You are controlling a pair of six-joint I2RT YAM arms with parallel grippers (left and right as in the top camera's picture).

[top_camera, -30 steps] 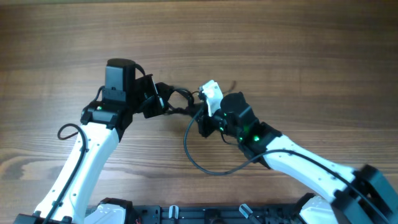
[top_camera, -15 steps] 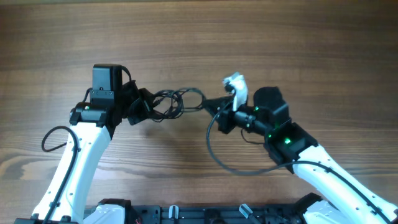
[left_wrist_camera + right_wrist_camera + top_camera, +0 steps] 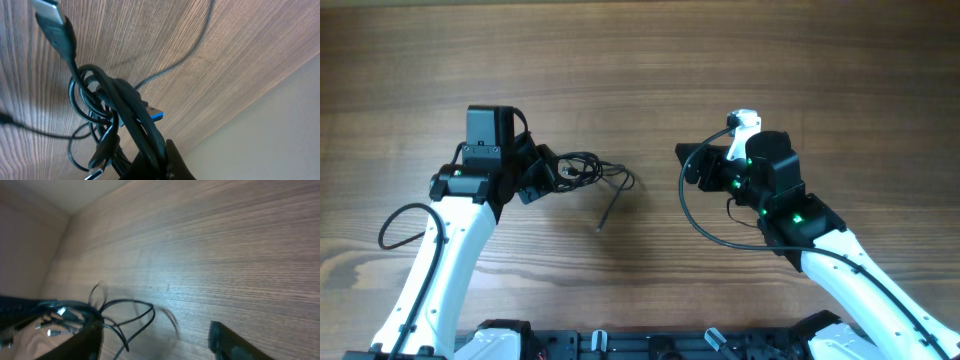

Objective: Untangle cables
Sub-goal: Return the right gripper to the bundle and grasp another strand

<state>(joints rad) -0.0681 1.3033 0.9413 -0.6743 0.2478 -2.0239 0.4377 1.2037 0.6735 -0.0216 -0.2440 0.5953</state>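
A brown wood-grain worktop fills the overhead view, with two white and black robot arms reaching in from its near edge. The left fingers are closed on a knotted bundle of thin black flexible cables, held left of centre. One loose strand trails from the knot toward the near edge. In the left wrist view the bundle juts out from the dark fingers clear of the wood, throwing thin shadows on it; a silver-tipped plug sticks out at one end and a plug with a blue insert shows in the middle. The right fingers stand spread wide with nothing between them, well apart from the bundle, and a strip of bare wood lies between the two. A thicker black wire loops from the right arm toward the near edge. The far half of the worktop is bare wood. In both wrist views the wood ends against a pale, plain surface.
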